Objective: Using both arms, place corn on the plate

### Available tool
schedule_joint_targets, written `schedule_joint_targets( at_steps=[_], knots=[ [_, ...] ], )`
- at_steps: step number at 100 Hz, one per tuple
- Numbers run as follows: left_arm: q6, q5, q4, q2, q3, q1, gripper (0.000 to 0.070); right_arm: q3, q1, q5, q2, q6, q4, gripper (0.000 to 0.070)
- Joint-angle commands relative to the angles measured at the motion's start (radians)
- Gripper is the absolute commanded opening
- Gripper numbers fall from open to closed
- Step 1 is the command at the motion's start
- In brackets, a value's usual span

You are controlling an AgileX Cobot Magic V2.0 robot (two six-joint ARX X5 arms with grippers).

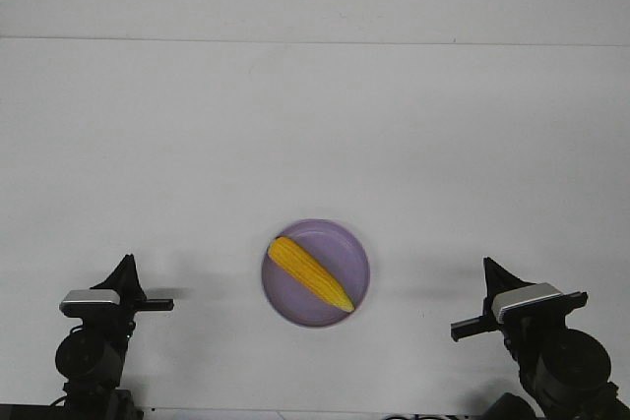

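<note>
The corn, a yellow-orange ear, lies diagonally inside the lavender plate, its pale tip pointing toward the near right rim. The plate sits on the white table, near the front and centred between the arms. My left gripper stands at the near left corner, well clear of the plate. At the near right corner is my right gripper, equally far from it. Each shows a single upright black point and holds nothing. The gap between the prongs is not visible on either.
The white table stretches away to its far edge, with more pale flat surface beyond. Besides the plate, only the two folded black arms stand on or near it, at the near edge.
</note>
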State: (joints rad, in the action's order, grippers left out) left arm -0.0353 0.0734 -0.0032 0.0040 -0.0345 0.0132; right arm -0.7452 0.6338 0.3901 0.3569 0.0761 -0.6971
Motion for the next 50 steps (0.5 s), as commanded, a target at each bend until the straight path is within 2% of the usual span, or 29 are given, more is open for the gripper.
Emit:
schedule_joint_targets(
  at_steps=[1, 50],
  knots=[
    [-0.009, -0.001, 0.010, -0.001, 0.021, -0.003, 0.0012, -0.005, 0.006, 0.003, 0.002, 0.013, 0.012, 0.0005],
    [-0.002, -0.003, 0.008, -0.001, 0.021, -0.003, 0.0012, -0.005, 0.006, 0.003, 0.002, 0.013, 0.012, 0.0005]
  ],
)
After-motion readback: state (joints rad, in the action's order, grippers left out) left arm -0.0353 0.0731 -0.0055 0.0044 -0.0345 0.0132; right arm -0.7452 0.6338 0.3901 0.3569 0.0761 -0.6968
